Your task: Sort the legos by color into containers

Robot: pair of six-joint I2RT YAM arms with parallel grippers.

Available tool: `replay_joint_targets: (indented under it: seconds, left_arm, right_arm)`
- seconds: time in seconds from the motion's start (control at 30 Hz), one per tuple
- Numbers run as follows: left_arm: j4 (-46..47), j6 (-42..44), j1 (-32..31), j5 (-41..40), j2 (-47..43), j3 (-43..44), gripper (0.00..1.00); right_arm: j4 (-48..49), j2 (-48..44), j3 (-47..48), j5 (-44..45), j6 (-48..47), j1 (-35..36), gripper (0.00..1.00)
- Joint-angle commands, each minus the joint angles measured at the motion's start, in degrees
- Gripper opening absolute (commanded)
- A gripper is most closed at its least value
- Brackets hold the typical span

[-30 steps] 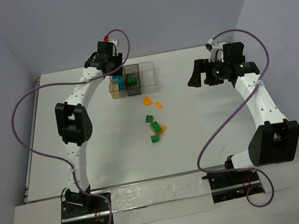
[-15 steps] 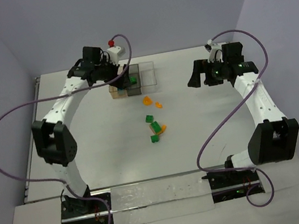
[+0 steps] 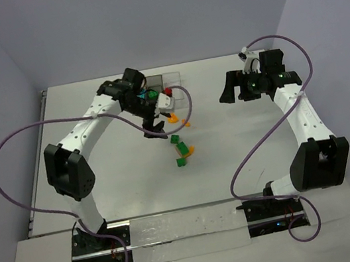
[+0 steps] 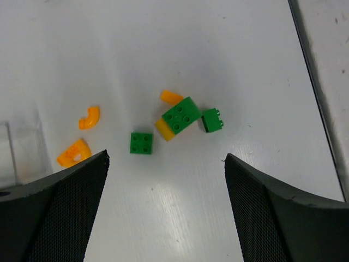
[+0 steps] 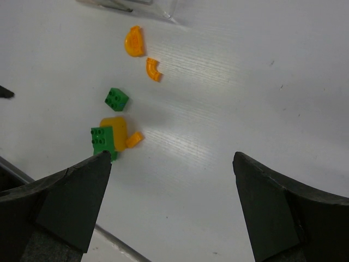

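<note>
A: The left gripper (image 4: 165, 161) is hanging over the loose legos (image 3: 182, 147), fingers spread wide, nothing between them.

B: And those legos are lying on the table (image 3: 123, 180), just on the near side of the containers (image 3: 172, 76), none of this pile boxed yet. In the left wrist view a green square brick (image 4: 141, 143) is sitting alone, studs up.

A: That's looking like the easy pick. These are hard, light, slick plastic. I'd be pinching it low across two flat opposite sides, because a grip on a corner or the studs would likely squirt it away.

B: To its right a green rounded brick (image 4: 181, 115) is resting on a yellow-orange piece (image 4: 162, 130), with a small green brick (image 4: 212, 120) just beside. Crowded, so closing there would probably be nudging the neighbours.

A: An orange arc (image 4: 90, 117) and an orange half-round piece (image 4: 73, 153) are lying nearer the boxes. Curved faces, trickier to hold.

B: As for pose, the left arm (image 3: 87, 129) is bowing its elbow out to the left, the forearm crossing in front of the containers and the wrist tipping down at the pile.

A: The right gripper (image 5: 172, 158) is gaping too, and it's empty. The right arm (image 3: 300, 117) is holding it raised at the far right, facing the pile but well apart from it.
</note>
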Motion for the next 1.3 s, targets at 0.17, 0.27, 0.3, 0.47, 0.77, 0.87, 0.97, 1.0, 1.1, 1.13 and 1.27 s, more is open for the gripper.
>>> replay_joint_targets:
  seconds: [0.17, 0.27, 0.3, 0.47, 0.77, 0.87, 0.97, 1.0, 1.1, 1.13, 1.27]
  left_arm:
    - [-15.69, 21.68, -9.35, -6.64, 14.34, 16.85, 0.91]
    - [-15.78, 23.81, -11.53, -11.46, 16.09, 15.87, 0.9]
    - [-15.76, 24.67, -12.54, -13.05, 16.81, 15.36, 0.9]
    - [-15.17, 26.08, -13.33, -16.28, 18.14, 14.52, 0.89]
    - [-8.86, 27.01, -15.17, -22.8, 16.96, 6.62, 0.86]
    - [-6.56, 26.91, -15.24, -23.34, 16.37, 4.54, 0.86]
    - [-4.99, 25.98, -15.29, -23.5, 16.17, 3.78, 0.84]
    - [-4.89, 25.73, -15.22, -23.5, 16.41, 3.94, 0.84]
    - [-3.94, 25.18, -15.21, -23.32, 16.44, 3.96, 0.77]
    - [-3.68, 25.02, -15.29, -23.25, 16.29, 3.81, 0.74]
    - [-2.59, 24.5, -15.18, -22.95, 15.56, 3.93, 0.64]
  right_arm:
    - [-1.34, -1.55, 1.96, -3.81, -1.34, -5.41, 1.0]
    - [-1.63, -1.71, 1.68, -5.24, -1.36, -7.05, 1.0]
    - [-1.71, -1.82, 1.57, -5.74, -1.36, -7.53, 1.0]
    - [-1.71, -2.08, 1.48, -6.22, -1.27, -7.85, 1.0]
    - [-1.53, -1.51, 1.26, -7.12, -1.18, -8.19, 1.0]
    - [-1.53, -1.44, 1.25, -7.36, -1.18, -8.32, 1.0]
    - [-1.29, -1.38, 0.89, -7.5, -1.18, -8.32, 1.0]
    - [-1.27, -1.46, 0.71, -7.59, -1.18, -8.32, 1.0]
    - [-1.18, -1.47, 0.51, -7.52, -1.18, -8.32, 1.0]
    - [-1.1, -1.39, 0.44, -7.59, -1.11, -8.32, 1.0]
    - [-1.01, -1.08, 0.51, -7.86, -1.01, -8.32, 1.0]
